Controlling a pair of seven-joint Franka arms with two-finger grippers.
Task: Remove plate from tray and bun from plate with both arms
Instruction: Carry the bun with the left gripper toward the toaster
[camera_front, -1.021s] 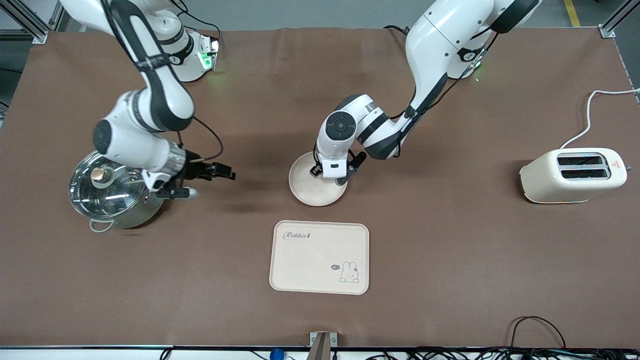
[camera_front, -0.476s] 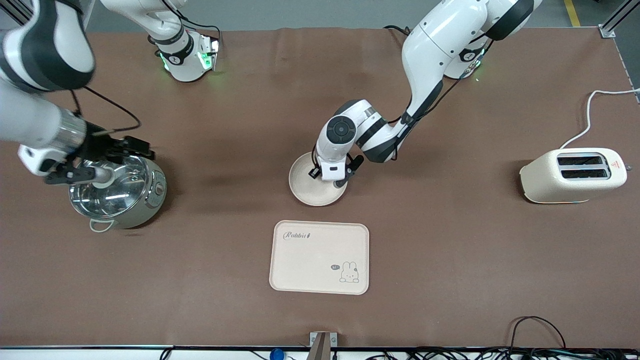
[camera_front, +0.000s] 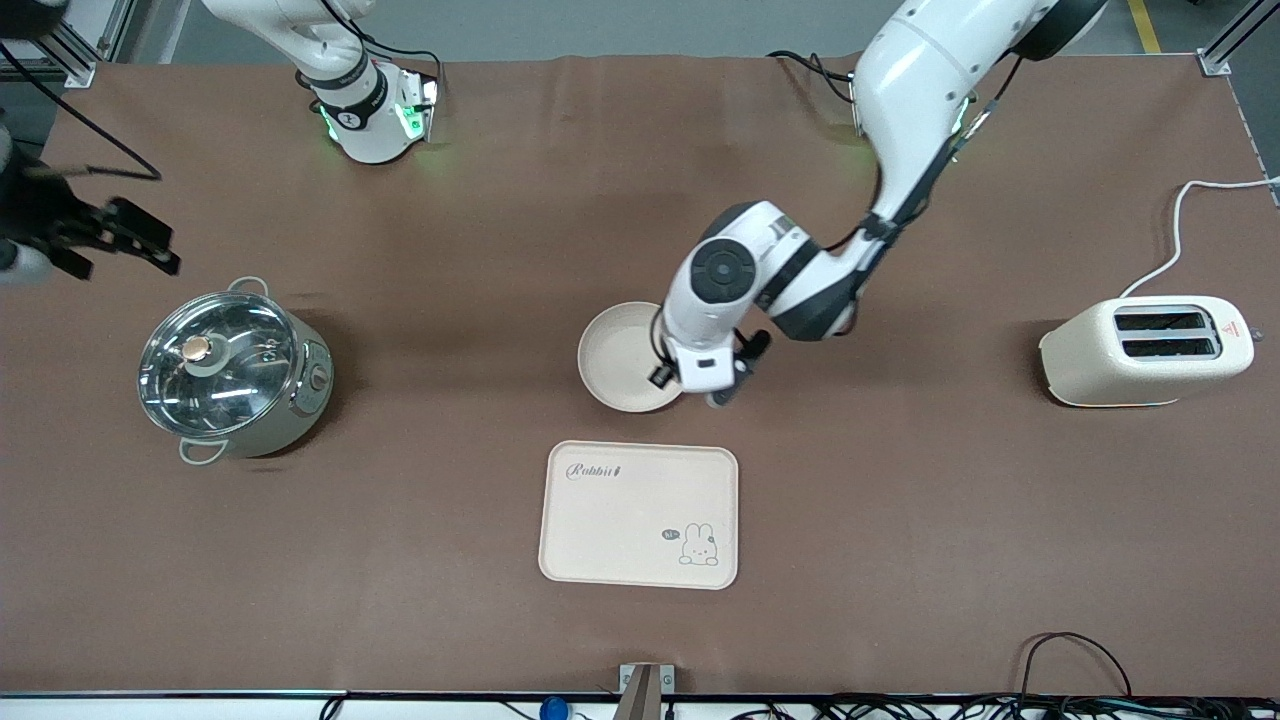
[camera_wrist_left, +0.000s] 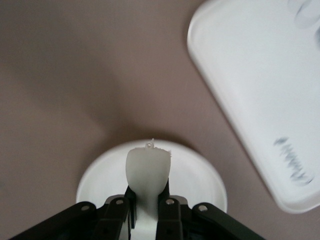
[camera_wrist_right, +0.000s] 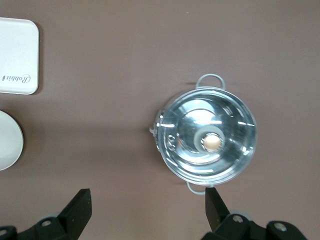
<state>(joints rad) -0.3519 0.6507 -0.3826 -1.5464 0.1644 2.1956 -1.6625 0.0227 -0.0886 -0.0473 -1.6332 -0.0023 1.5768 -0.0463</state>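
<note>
The round cream-white shallow plate rests on the brown table, just farther from the front camera than the rectangular cream tray with its "Rabbit" script and cartoon rabbit; plate and tray lie apart, so the plate is already off the tray. The left gripper hangs over the plate's edge toward the left arm's end of the table, its fingers clamped together on the small pale cream bun. In the left wrist view the bun sticks out from between the fingers, with the plate below it and a corner of the tray beside the plate. The bun seems pinched at its sides so it can be carried clear of the plate; whether it still touches the plate is not clear.

The right gripper waits up high, near the table edge at the right arm's end, its fingers spread wide and holding nothing. Its wrist view looks down on a steel pot with a glass lid. A cream toaster stands well apart from the plate, toward the left arm's end.

The bun likely needs a bare patch of table beside the plate next.
</note>
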